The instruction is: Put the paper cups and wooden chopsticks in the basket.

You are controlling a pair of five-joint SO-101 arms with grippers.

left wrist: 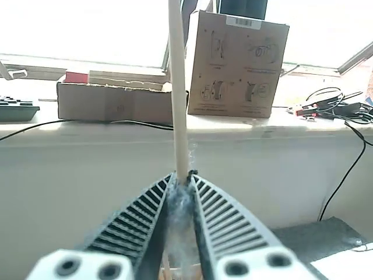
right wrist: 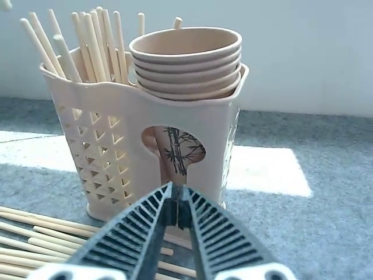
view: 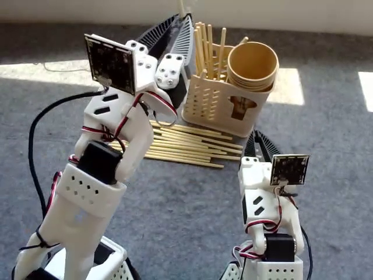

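Left pincer (left wrist: 180,178) clamped on one upright chopstick (left wrist: 177,87), right pincer (right wrist: 176,199) pinched together on nothing, facing the basket (right wrist: 105,151).

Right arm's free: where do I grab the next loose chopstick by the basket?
I'd take the nearest chopstick of the flat pile near its right end, coming straight down, right gripper spanning its width: it lies at the pile's edge, one side bare.

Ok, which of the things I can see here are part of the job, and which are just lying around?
Job: basket; stacked paper cups in it; chopsticks standing in it; loose chopsticks on the table beside it; single chopstick in the left gripper.
Lying about: tall cardboard box, low cardboard box, keyboard, cables, all on the sill.
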